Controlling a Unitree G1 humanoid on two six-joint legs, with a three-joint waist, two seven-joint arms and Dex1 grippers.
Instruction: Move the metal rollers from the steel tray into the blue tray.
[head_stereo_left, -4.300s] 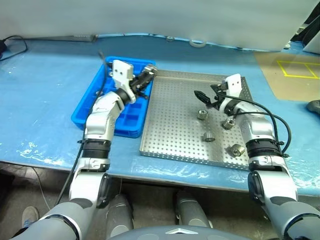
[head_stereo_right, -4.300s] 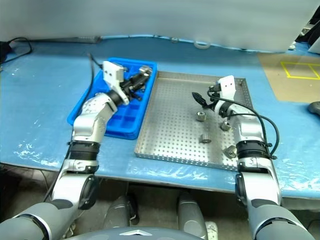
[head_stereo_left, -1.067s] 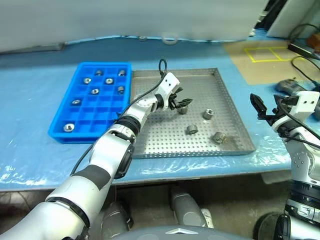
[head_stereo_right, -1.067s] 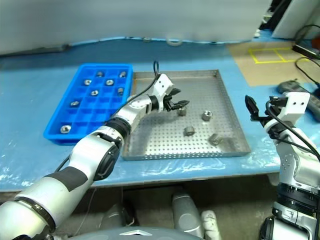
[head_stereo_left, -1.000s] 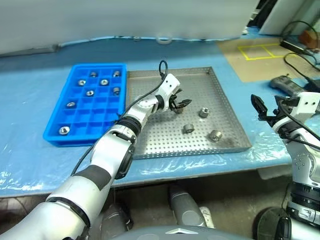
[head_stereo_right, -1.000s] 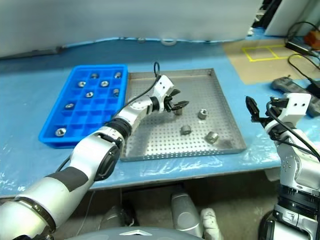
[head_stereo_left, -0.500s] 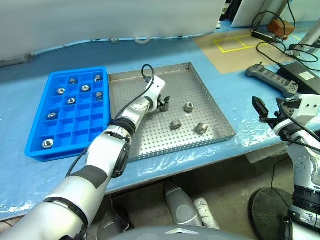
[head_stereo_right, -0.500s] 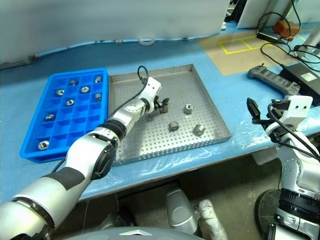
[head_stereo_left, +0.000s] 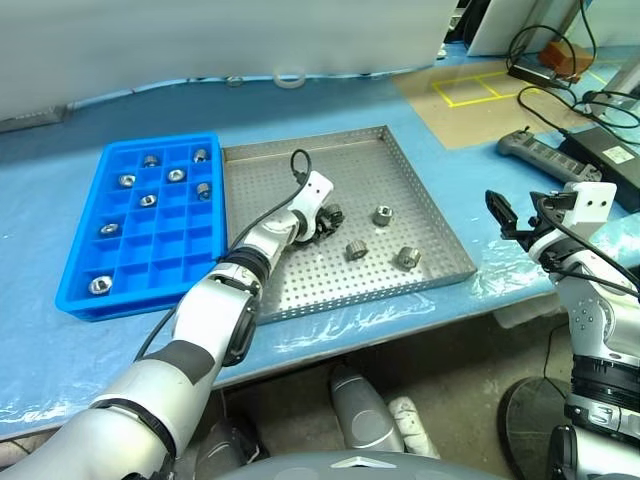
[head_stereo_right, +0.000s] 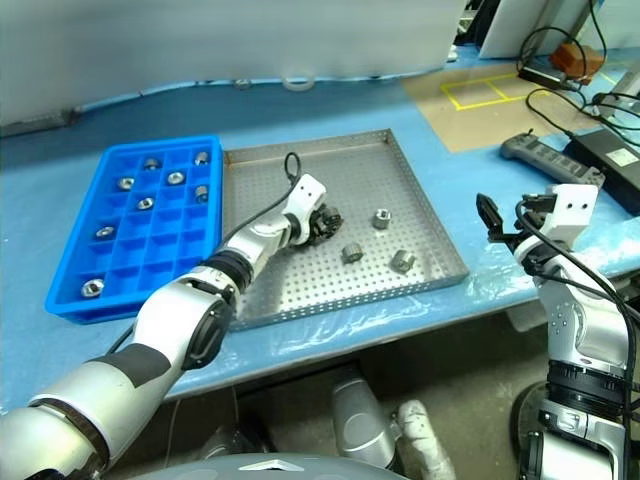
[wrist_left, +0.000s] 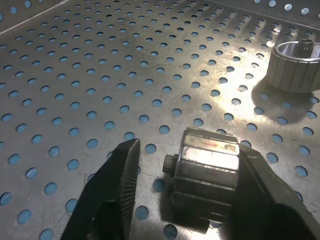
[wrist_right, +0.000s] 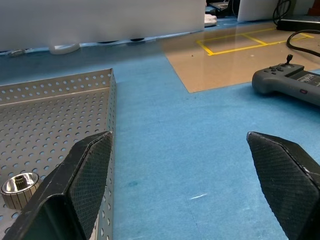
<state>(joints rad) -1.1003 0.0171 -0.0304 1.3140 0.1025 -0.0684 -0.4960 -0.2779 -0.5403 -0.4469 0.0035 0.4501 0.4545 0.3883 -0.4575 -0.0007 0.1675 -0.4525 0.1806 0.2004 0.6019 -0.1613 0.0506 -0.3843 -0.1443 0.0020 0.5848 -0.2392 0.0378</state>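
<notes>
The left end effector (wrist_left: 182, 192) is lowered onto the perforated floor of the steel tray (head_stereo_left: 400, 160), near its middle. A roller (wrist_left: 206, 170) lies on its side between the two black fingers; one finger (wrist_left: 257, 192) is seen against the roller's end, while a gap is left between the other finger (wrist_left: 117, 192) and the roller's short stub. The jaws are thus set around the roller but not clamped on it, and it rests on the tray floor.

Three more rollers are seen loose in the steel tray: one (head_stereo_left: 382, 214) just beyond the left end effector, one (head_stereo_left: 355, 250) nearer the front, and one (head_stereo_left: 406, 258) toward the tray's right front corner.

The blue tray (head_stereo_left: 80, 295) is placed directly left of the steel tray on the blue-covered bench (head_stereo_left: 60, 350), the two rims side by side. Eight rollers are held in its compartments, six (head_stereo_left: 176, 175) grouped in the far rows, one further down the left column and one (head_stereo_left: 98, 285) alone in the near left corner.

The right end effector (wrist_right: 192, 170) is held off the right side of the steel tray, above the bench, its fingers spread wide with nothing between them. A grey handheld controller (head_stereo_left: 540, 152) and black cables (head_stereo_left: 545, 45) lie at the far right.
</notes>
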